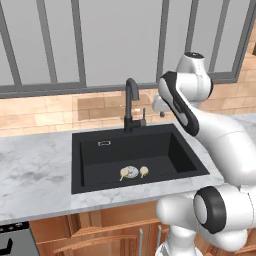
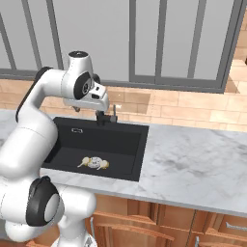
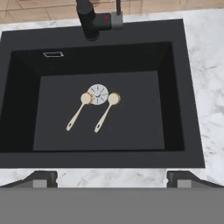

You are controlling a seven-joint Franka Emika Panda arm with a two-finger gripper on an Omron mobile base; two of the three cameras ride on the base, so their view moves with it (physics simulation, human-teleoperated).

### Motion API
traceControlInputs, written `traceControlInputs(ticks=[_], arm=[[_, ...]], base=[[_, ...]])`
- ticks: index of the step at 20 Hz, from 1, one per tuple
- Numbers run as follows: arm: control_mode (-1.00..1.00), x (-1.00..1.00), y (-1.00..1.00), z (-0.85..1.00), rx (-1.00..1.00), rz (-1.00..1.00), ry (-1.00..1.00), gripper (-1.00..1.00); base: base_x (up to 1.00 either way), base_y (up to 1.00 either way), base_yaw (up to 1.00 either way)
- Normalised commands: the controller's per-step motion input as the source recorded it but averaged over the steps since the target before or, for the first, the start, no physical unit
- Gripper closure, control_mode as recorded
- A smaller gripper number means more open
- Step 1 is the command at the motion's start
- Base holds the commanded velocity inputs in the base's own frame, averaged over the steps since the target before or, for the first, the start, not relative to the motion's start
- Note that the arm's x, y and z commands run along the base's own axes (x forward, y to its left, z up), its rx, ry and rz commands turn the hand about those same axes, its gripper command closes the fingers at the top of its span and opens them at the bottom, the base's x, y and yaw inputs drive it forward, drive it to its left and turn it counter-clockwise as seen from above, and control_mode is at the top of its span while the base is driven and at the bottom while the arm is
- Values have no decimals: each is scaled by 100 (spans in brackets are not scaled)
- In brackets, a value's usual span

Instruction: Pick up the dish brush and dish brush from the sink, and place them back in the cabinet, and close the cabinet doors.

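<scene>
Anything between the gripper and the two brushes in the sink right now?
Nothing visible. In the hand view the open gripper looks straight down into the sink; both dish brushes lie side by side on the bare basin floor by the drain. The faucet stands at the back rim, off that path.

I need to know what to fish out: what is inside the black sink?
In the sink, two tan dish brushes lie side by side on its floor beside the round drain. Nothing covers them.
</scene>
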Motion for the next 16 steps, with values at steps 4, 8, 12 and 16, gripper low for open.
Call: traceControlInputs(ticks=[4, 8, 12, 16], arm=[[-100, 14, 0, -1, 0, 0, 5, -100], [-100, 11, 0, -8, 0, 0, 2, -100], [-100, 0, 0, -8, 1, 0, 1, -100], [-100, 0, 0, -12, 1, 0, 0, -100]], base=[[0, 0, 0], [0, 0, 0], [0, 0, 0], [0, 0, 0]])
